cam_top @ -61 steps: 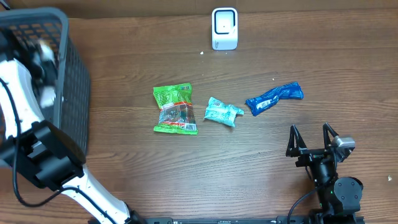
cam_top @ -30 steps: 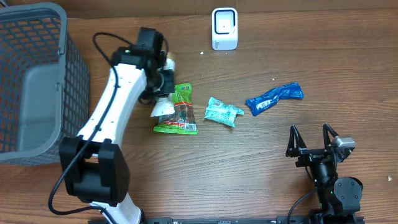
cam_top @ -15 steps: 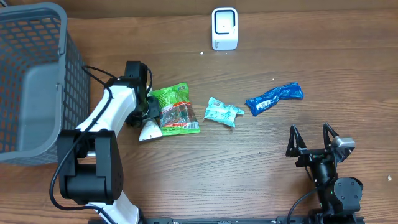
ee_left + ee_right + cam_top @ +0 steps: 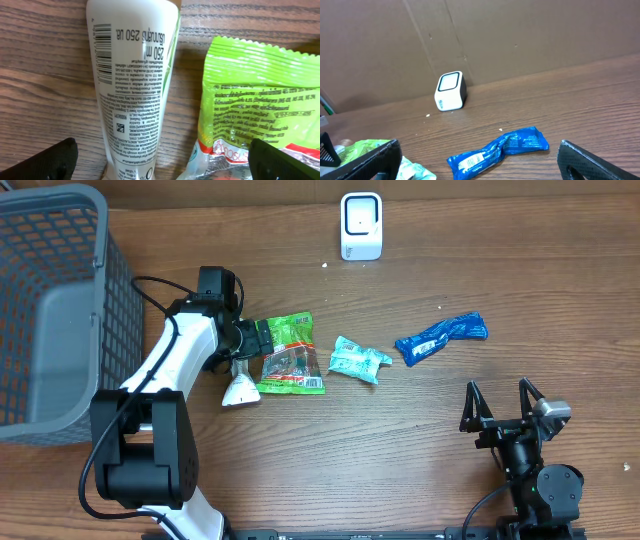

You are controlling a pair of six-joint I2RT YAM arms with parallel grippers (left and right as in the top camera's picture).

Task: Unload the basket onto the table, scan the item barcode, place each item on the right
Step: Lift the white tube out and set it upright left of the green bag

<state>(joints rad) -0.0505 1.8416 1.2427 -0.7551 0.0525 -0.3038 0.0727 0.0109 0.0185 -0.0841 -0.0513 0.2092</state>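
Overhead: the tube point(image 4: 240, 387) lay on the counter point(image 4: 400, 470) just beside the green packet point(image 4: 290, 355), well apart from the scanner point(image 4: 361, 225), so scanning seemed not yet done.

Left wrist: the left gripper point(image 4: 162, 145) had its jaws apart, gripping nothing. The tube's barcode point(image 4: 102, 55) faced up, and its lower end was cut off.

Right wrist: the right gripper point(image 4: 479, 145) had its jaws wide and empty.

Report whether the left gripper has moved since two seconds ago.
Yes. The left gripper has swung right from over the gray basket and now hangs, fingers open, above the white tube and green packet.
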